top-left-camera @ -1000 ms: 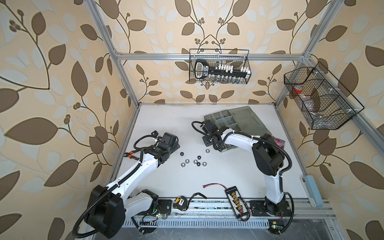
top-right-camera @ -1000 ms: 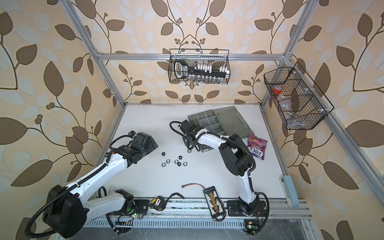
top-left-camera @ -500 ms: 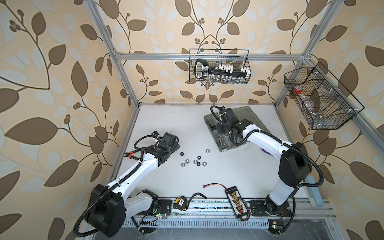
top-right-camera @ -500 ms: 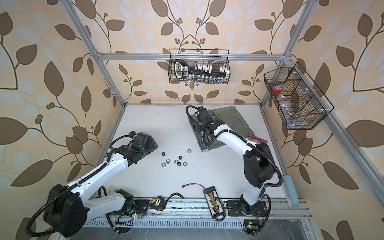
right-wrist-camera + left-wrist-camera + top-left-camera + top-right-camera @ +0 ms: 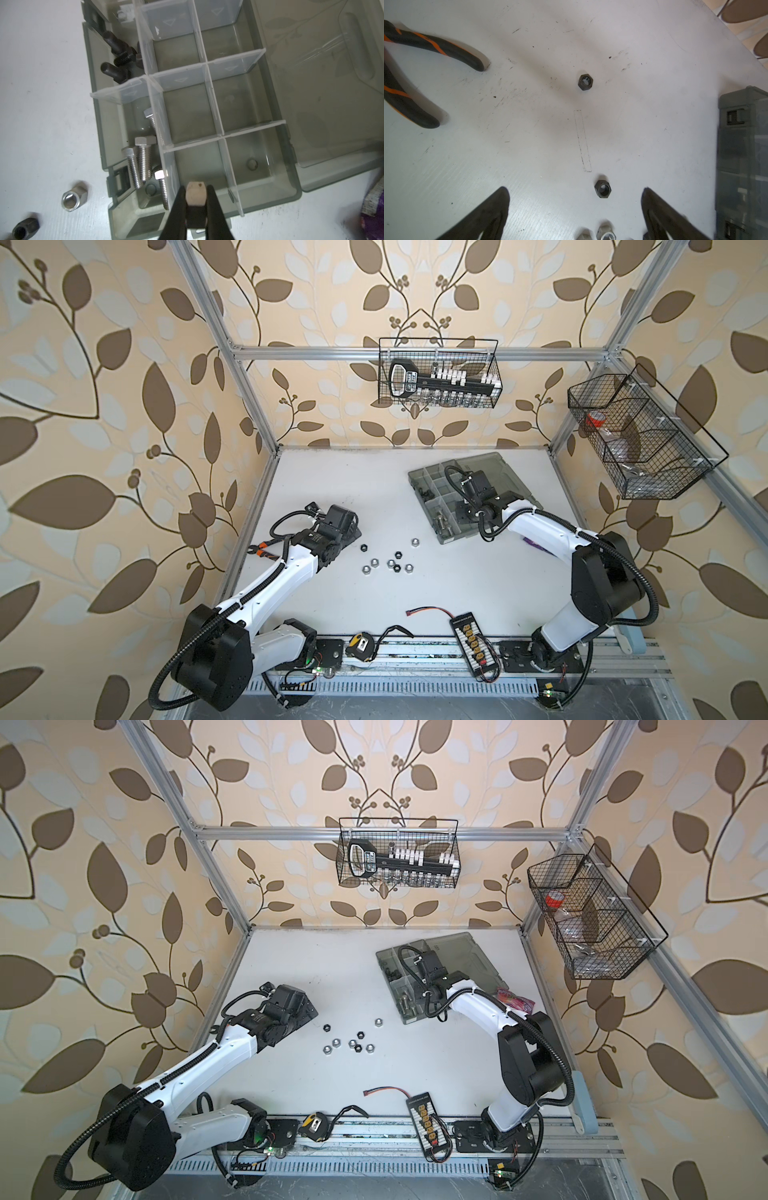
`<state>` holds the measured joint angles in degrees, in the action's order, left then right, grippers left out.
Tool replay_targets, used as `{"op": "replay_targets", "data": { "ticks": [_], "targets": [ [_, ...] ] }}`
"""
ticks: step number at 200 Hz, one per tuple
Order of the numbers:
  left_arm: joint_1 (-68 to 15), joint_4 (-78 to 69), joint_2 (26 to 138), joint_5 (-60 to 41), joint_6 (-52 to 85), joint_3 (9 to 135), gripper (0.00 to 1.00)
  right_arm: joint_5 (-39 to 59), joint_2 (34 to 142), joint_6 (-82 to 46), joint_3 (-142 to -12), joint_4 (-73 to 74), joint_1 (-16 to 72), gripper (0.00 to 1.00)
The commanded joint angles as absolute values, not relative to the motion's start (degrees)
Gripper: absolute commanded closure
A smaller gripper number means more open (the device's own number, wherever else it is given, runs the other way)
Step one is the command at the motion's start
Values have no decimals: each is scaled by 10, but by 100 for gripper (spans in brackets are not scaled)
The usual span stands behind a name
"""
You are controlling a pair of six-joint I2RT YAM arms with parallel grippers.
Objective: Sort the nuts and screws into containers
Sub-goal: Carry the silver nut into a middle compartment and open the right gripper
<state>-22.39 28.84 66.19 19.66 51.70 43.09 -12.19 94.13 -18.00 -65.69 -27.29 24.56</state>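
1. My right gripper [image 5: 196,188] pinches a silver hex nut [image 5: 196,197] over the translucent grey case [image 5: 270,202].
2. My left gripper [image 5: 574,190] gapes above a black hex nut [image 5: 602,188].
3. Silver bolts [image 5: 143,160] fill one compartment; black bolts [image 5: 116,44], its neighbour.

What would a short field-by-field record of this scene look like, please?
Right gripper: shut on a silver nut, over the organizer case
Left gripper: open and empty, above the table
Loose nuts: silver and black, clustered on the table between the arms
Silver screws: together in one edge compartment
Black screws: in the neighbouring edge compartment
Other compartments: those in view look empty
Pliers: lying on the table near the left gripper
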Motion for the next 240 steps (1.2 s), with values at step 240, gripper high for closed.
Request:
{"op": "replay_targets", "data": {
  "ticks": [240],
  "targets": [
    [-216, 290, 671, 193, 528, 458, 1, -99, 999, -184, -679, -278, 229, 70]
  ]
}}
